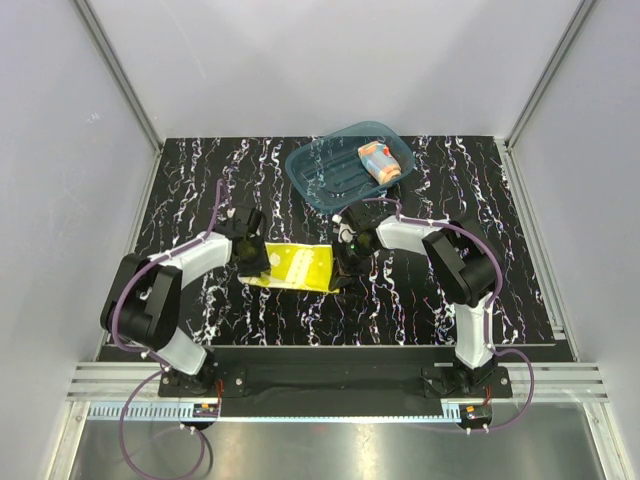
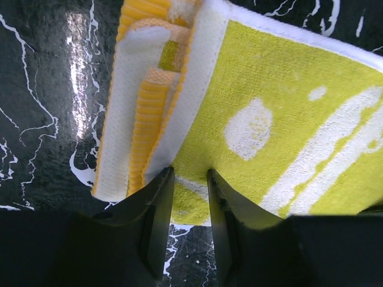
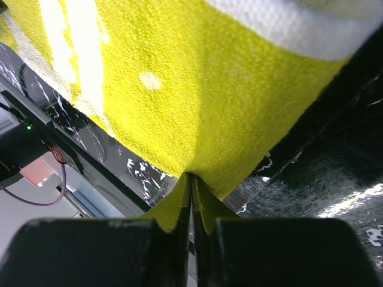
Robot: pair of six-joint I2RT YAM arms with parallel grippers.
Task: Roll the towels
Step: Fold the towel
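Observation:
The bright yellow towel (image 1: 297, 266) lies mid-table between my two grippers. In the left wrist view its left end (image 2: 143, 113) is folded over in white and orange-striped layers, and the yellow face (image 2: 287, 119) with pale shapes spreads to the right. My left gripper (image 2: 190, 174) has its jaws a little apart, their tips resting on the towel's near edge. My right gripper (image 3: 191, 178) is shut on the towel's right edge (image 3: 179, 89), which rises off the table. The other towel (image 1: 381, 160), blue with orange, sits rolled inside the tub.
A teal translucent tub (image 1: 310, 180) stands at the back, just beyond the right gripper (image 1: 345, 262). The left gripper (image 1: 255, 258) is at the towel's left end. Grey walls and metal rails enclose the black marbled table (image 1: 200, 180).

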